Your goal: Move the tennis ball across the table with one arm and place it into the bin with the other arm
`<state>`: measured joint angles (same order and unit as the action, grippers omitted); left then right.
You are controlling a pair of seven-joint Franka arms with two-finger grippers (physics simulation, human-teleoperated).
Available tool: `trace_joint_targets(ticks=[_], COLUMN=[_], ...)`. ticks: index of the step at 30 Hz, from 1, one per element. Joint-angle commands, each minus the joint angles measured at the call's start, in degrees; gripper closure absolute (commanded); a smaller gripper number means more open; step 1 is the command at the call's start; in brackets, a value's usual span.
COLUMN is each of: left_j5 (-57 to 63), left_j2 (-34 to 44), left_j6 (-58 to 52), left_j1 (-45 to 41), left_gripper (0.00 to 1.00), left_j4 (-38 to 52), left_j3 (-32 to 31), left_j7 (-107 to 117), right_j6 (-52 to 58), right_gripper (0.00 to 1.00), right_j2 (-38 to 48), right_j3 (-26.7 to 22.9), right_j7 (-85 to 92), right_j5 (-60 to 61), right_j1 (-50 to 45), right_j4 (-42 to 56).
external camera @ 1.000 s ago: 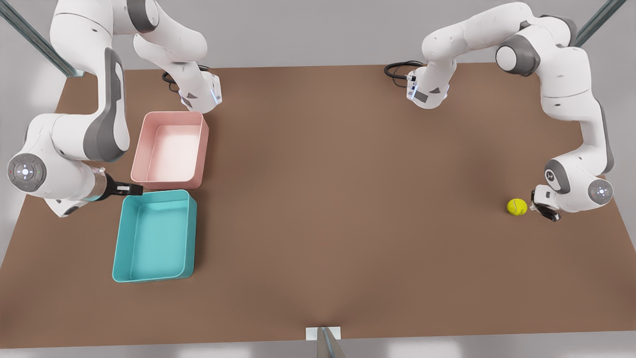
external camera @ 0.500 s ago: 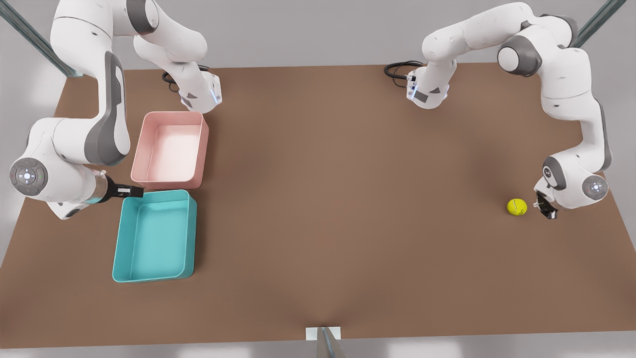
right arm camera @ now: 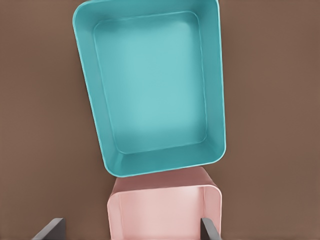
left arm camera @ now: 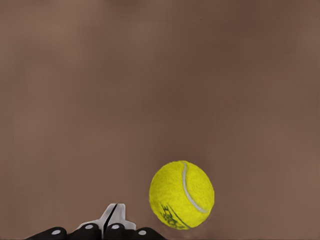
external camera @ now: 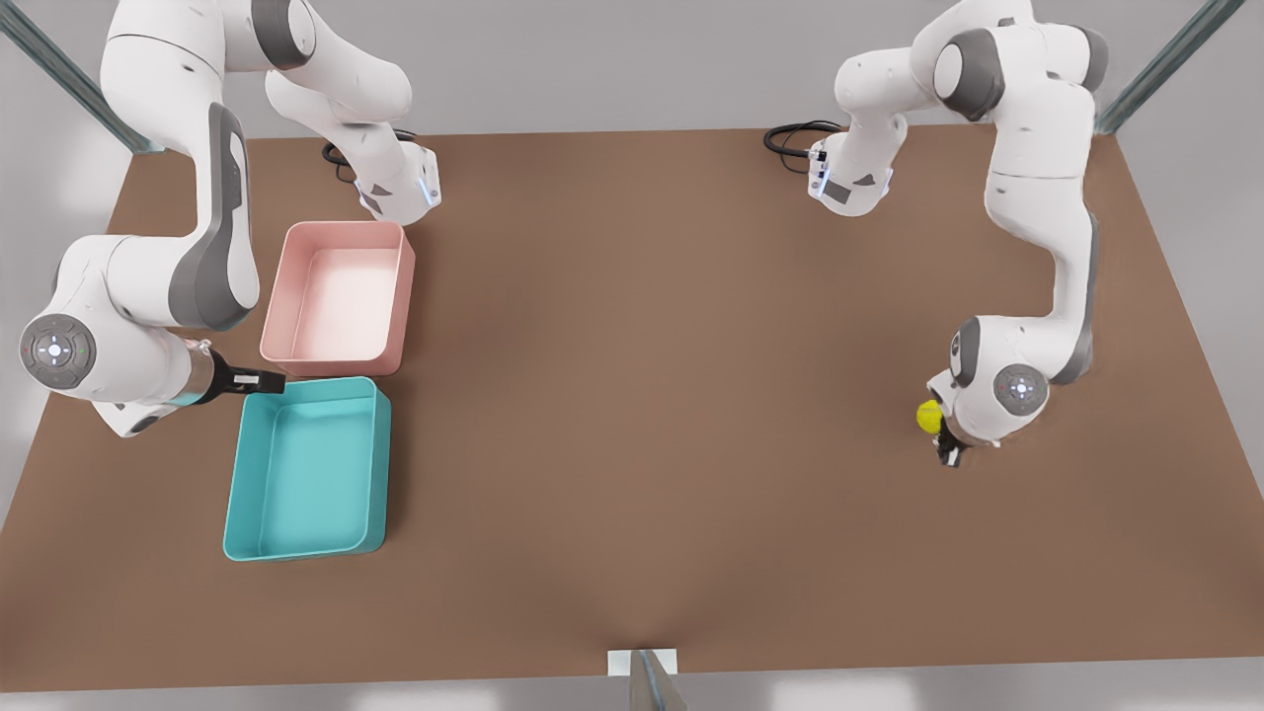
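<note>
Front view: a matte brown rectangular counter carries two low-walled plastic tubs with rounded corners at its 9 o'clock side, the teal bin and, touching its far short wall, a pink tub. The tennis ball, a small felted yellow-green sphere, lies toward 3 o'clock, well apart from the tubs. The left gripper sits low, just beside the ball, its white forearm folded steeply down from a high elbow. In the left wrist view the ball shows a pale curved seam and dark lettering, resting on the counter beside the left gripper, whose fingers are pressed together with nothing between them. The right gripper hovers at the bin's far corner, wrist bent level. In the right wrist view its dark fingers stand wide apart above the bin and pink tub.
</note>
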<state>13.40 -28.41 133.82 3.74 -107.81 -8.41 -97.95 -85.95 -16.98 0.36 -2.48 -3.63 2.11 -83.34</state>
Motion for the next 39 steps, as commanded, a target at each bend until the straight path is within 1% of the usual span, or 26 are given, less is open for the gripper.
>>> trace_joint_targets(ticks=[1, 3, 4, 5, 6, 7, 8, 9, 10, 11, 13, 14, 16, 18, 19, 21, 22, 24, 25, 27, 29, 32, 34, 39], left_j5=[-6.25, -19.89, -21.66, -21.57, -21.75, -21.83, -21.75, -18.07, -12.19, -10.06, -10.06, -10.41, -13.13, -14.71, -16.21, -16.47, -16.47, -16.56, -16.56, -16.56, -16.56, -16.56, -17.44, -17.79], left_j2=[1.25, 1.25, 2.22, 2.74, 4.06, 5.02, 5.38, 6.69, 8.71, 8.54, 9.07, 12.23, 12.24, 12.24, 12.24, 12.24, 12.15, 12.24, 12.32, 12.32, 12.24, 12.32, 12.24, 12.24], left_j6=[-3.83, -3.57, -7.07, -15.24, -20.52, -23.25, -23.61, -23.87, -33.94, -46.62, -55.68, -55.69, -56.92, -56.92, -57.09, -59.03, -58.94, -59.03, -59.2, -59.2, -59.2, -59.2, -59.2, -59.03], left_j1=[-1.98, -0.4, 0.92, 2.15, 2.24, 2.24, 2.15, 1.72, 0.49, -0.66, -3.38, -3.38, -2.51, -1.98, -1.19, -1.01, -0.92, -0.83, -0.83, -0.75, -0.4, -0.4, 0.04, 0.4], left_gripper=[0.79, 0.79, 0.79, 0.79, 0.79, 0.79, 0.79, 0.0, 0.0, 0.0, 0.0, 0.0, 0.0, 0.0, 0.0, 0.0, 0.0, 0.0, 0.0, 0.0, 0.0, 0.0, 0.0, 0.0], left_j4=[0.32, 3.04, 7.17, 13.67, 16.66, 17.72, 17.72, 17.64, 19.03, 26.94, 34.86, 34.51, 34.77, 34.77, 34.77, 34.77, 34.77, 34.77, 34.77, 34.77, 34.77, 34.77, 34.77, 34.77], left_j3=[-4.68, -4.6, -4.51, -4.16, -2.14, -1.17, -1.08, -1.17, -1.26, -1.17, -1.17, -1.08, -0.99, -0.91, -0.91, -0.99, -0.91, -0.91, -0.91, -0.99, -0.99, -0.91, -0.91, -0.91], left_j7=[82.89, 93.81, 102.86, 111.21, 114.21, 114.39, 114.3, 112.11, 112.46, 112.54, 112.72, 117.37, 118.17, 118.17, 118.17, 118.17, 118.17, 118.17, 118.17, 118.17, 118.17, 118.17, 118.17, 118.17], right_j6=[-0.27, -0.27, -0.27, -0.27, -0.27, -0.27, -0.27, -0.35, -0.44, -0.53, -0.62, -0.62, -0.79, -3.25, -5.54, -8.43, -11.43, -14.23, -18.1, -26.19, -37.97, -49.57, -54.58, -61.44], right_gripper=[0.0, 0.0, 0.0, 0.0, 0.0, 0.0, 0.0, 0.0, 0.0, 0.0, 0.0, 0.0, 0.0, 0.0, 0.0, 0.0, 0.0, 0.0, 0.0, 0.0, 0.0, 0.0, 0.0, 0.0], right_j2=[-0.16, -0.16, -0.16, -0.16, -0.16, -0.16, -0.25, -0.25, -0.25, -0.25, -0.34, -0.51, -0.78, -4.64, -6.13, -10.09, -12.46, -14.48, -15.97, -16.51, -12.03, -8.78, -6.49, -10.27], right_j3=[0.0, 0.0, 0.0, 0.0, 0.0, 0.0, 0.0, 0.0, 0.0, 0.0, 0.0, 0.0, 0.0, 0.52, 0.44, 0.52, 0.52, 0.43, 0.52, 0.52, 0.61, 0.61, 0.61, 0.52], right_j7=[0.11, 0.11, 0.2, 0.2, 0.28, 0.29, 0.29, 0.29, 0.29, 0.29, 0.29, 0.29, 0.2, -1.12, -2.52, -11.04, -19.39, -27.56, -29.95, -30.04, -29.95, -29.25, -29.16, -29.16], right_j5=[-0.06, -0.06, 0.03, 0.03, 0.03, 0.03, 0.03, 0.03, 0.03, 0.03, 0.03, 0.12, 0.21, 3.98, 4.51, 4.6, 4.43, 4.34, 4.51, 5.65, 5.66, 5.66, 5.57, 5.57], right_j1=[0.26, 0.35, 0.35, 0.35, 0.35, 0.43, 0.43, 0.43, 0.43, 0.43, 0.43, 0.43, 0.43, -0.97, -5.96, -14.76, -18.63, -24.7, -26.63, -27.16, -27.16, -26.46, -26.37, -25.14], right_j4=[0.02, 0.02, 0.02, 0.02, 0.02, 0.02, 0.02, 0.02, -0.06, -0.07, -0.07, -0.07, -0.07, 2.04, 3.27, 6.09, 6.17, 6.79, 6.0, 0.73, -11.04, -21.59, -27.66, -28.1])
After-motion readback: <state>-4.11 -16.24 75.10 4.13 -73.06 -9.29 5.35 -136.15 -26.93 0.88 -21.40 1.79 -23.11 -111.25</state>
